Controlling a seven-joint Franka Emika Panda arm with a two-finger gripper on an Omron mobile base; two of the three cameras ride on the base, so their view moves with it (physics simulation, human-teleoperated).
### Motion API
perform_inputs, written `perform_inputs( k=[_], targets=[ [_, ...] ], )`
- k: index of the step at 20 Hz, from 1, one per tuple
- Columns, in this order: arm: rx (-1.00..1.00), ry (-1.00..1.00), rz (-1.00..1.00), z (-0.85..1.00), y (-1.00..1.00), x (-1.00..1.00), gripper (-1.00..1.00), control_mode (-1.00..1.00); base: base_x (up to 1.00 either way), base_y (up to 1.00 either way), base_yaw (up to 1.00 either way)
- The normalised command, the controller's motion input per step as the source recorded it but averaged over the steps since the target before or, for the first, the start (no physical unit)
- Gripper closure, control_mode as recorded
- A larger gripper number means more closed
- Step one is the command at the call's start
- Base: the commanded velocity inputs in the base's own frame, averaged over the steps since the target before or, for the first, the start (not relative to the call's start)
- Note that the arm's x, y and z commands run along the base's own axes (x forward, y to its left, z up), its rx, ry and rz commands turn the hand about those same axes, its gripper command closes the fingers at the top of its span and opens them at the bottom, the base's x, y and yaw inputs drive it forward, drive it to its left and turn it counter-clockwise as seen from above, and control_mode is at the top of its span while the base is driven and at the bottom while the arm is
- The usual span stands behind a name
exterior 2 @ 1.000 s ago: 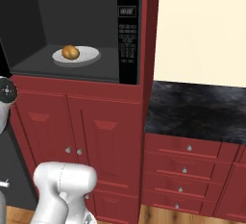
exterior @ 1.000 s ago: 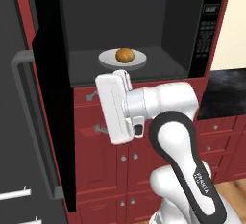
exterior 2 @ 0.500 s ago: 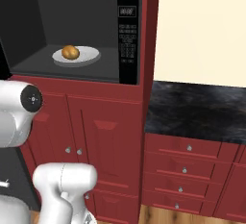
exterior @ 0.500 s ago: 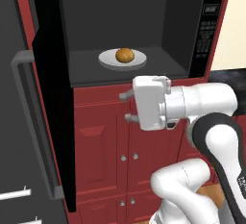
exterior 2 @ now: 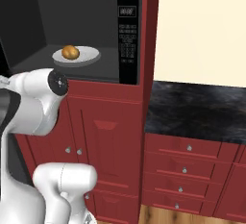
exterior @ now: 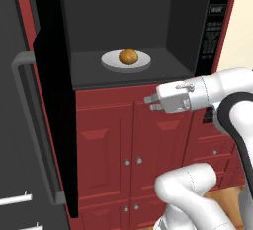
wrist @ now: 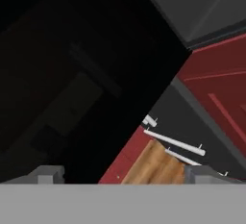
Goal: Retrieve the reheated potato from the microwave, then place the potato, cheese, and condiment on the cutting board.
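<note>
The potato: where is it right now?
The potato sits on a white plate inside the open microwave, centre-left of the cavity, above the red cabinet doors.

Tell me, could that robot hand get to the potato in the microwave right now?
Probably yes. The microwave door stands wide open, and the potato sits uncovered on its plate. The open gripper is just below, with nothing between.

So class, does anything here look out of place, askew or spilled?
Nothing stands out. The microwave door hangs open, and the potato sits whole on its white plate inside, nothing spilled.
</note>
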Motion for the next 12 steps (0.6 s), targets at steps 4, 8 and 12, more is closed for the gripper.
perform_inputs(
  k=[4,8,12],
  targets=[
    [-0.15,-0.08,-0.15,0.01,-0.36,0.47,-1.00,-1.00,0.00,0.00,0.00],
    [-0.14,-0.07,-0.18,0.00,-0.30,0.42,-1.00,-1.00,0.00,0.00,0.00],
    [-0.20,-0.10,-0.22,0.00,-0.20,0.41,-1.00,-1.00,0.00,0.00,0.00]
  ],
)
